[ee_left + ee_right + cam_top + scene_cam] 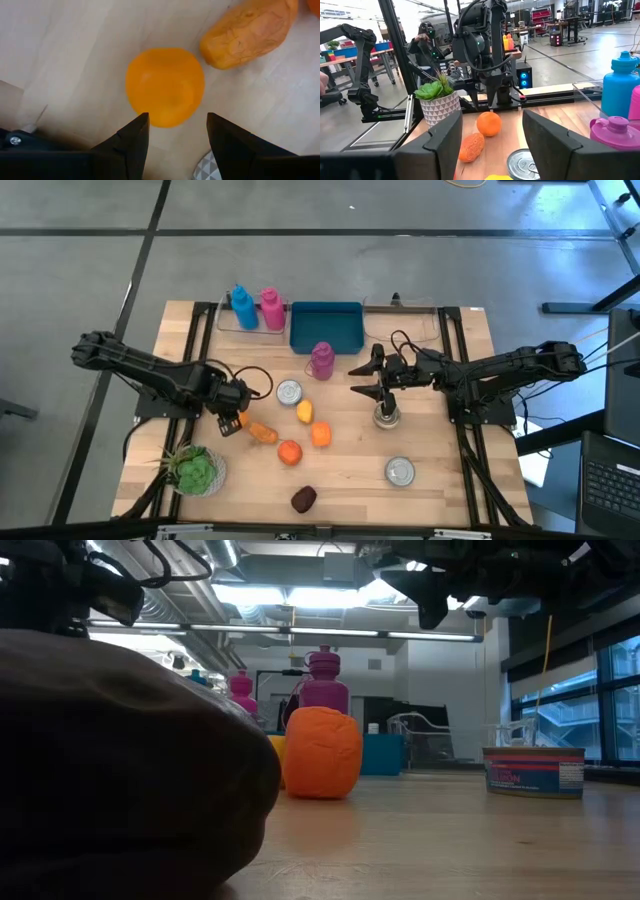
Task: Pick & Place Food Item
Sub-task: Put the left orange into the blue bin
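Left gripper (229,423) hangs directly over a small orange fruit (231,421) near the left edge of the wooden table (440,490); we note its fingers spread, one on each side, not closed on it. From above, we see the right gripper (365,377) parted and empty mid-table, beside an upright can (386,416). A blue tray (326,327) at the far edge holds nothing we can see; a clear bin (236,326) beside it holds a blue bottle (243,307) and a pink bottle (271,308). A potted plant (196,471) occupies the near left corner. Open board lies between the scattered food and a second can (400,471).

At table height, we see an orange block (322,753) before a purple bottle (323,688), with the can (533,772) to its right and bare board between.

Left wrist view: the fruit (164,85) sits just ahead of the fingers (131,142), and an orange carrot-like piece (248,32) lies touching or nearly touching it.

Right wrist view: the fingers (554,142) stand wide; the plant (437,102), fruit (489,123) and left arm lie beyond.
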